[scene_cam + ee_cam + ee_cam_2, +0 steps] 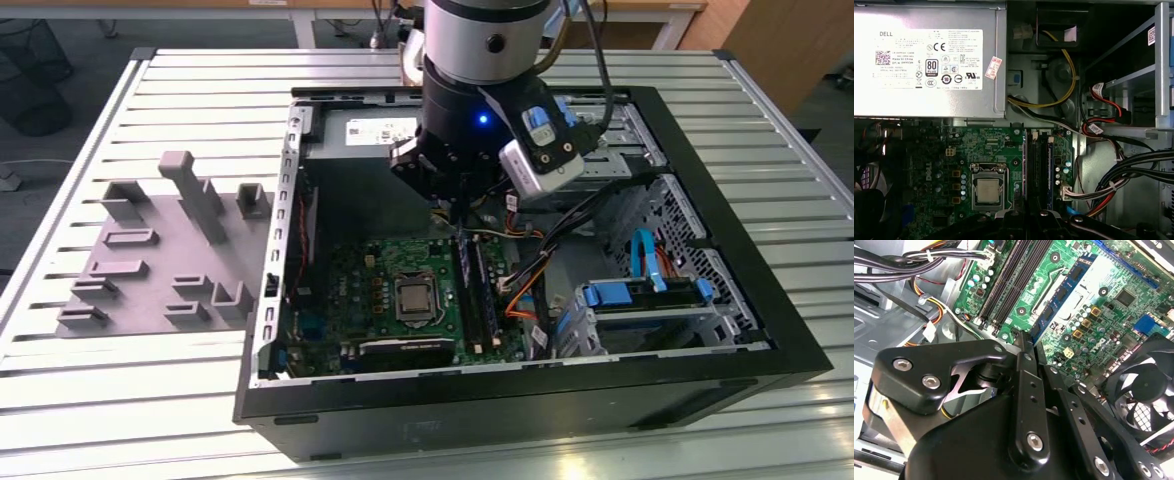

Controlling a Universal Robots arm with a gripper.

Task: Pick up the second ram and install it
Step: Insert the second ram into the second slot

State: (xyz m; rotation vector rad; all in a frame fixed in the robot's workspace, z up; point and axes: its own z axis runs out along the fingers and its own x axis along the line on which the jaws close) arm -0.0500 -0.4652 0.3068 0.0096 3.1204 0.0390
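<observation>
Open PC case (694,370) lay on slatted table (160,90). Arm stood vertical over motherboard (387,265); gripper (461,215) w/ fingers (1023,347) clenched, second ram held. Ram slot (477,290) sat just below.

printed label (929,57) (certification marks), on power supply (924,102)
</observation>
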